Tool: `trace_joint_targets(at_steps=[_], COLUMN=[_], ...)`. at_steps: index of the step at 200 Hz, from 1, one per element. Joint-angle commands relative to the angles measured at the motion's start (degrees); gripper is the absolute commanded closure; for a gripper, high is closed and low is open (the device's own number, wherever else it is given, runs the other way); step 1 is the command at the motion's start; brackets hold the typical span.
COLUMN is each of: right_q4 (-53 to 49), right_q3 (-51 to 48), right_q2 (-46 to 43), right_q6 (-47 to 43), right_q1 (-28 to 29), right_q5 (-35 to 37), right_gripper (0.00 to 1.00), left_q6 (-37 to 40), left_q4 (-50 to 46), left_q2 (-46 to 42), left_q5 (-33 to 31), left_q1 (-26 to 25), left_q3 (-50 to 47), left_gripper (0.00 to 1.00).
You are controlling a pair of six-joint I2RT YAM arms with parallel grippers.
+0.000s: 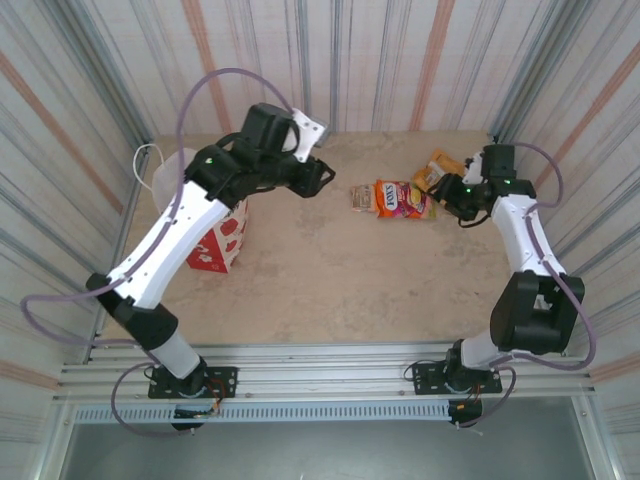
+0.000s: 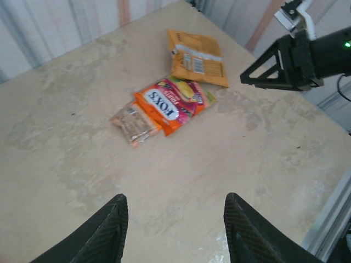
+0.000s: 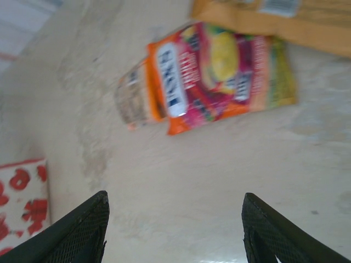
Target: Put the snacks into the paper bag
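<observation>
Red-and-white paper, the bag (image 1: 222,245) stands nearest, at the table's (image 1: 330,290) left under the left arm (image 1: 170,240), well apart from the snacks. The left gripper (image 2: 175,200) hovers mid-table, jaws apart and empty. The right gripper (image 3: 175,196) hangs just beside the packets, jaws likewise apart, holding nothing. Three packets lie flat in a cluster toward the far right: a small pale packet (image 2: 135,124) tucked against the FOX'S packet (image 2: 171,104), and beyond them the orange packet (image 2: 197,57), touching the FOX'S one at its end. They look light, thin and crinkly, with slick film, so a flat pinch may slide. Better to take a free edge or crimped seam, gently, since the contents may crush
</observation>
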Motion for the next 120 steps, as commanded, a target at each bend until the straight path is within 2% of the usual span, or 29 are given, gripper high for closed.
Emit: trace_joint_targets(at_steps=[1, 45, 120], right_q4=[0.47, 5.52, 11.06], right_q3=[-0.40, 2.10, 12.84], right_q2=[3.83, 12.50, 28.31], right_q6=[-1.22, 1.07, 3.50], right_q1=[-5.08, -11.87, -13.54], right_q5=[-1.91, -1.93, -2.18], right_gripper=[0.36, 0.42, 0.42], left_q6=[-1.32, -3.54, -7.23], left_q4=[1.04, 2.81, 3.67], left_q2=[3.53, 11.48, 22.95], left_q5=[-1.14, -0.46, 3.02], left_q1=[-2.11, -6.07, -8.18], left_q3=[3.87, 8.95, 17.06], left_gripper=[0.50, 0.50, 0.51])
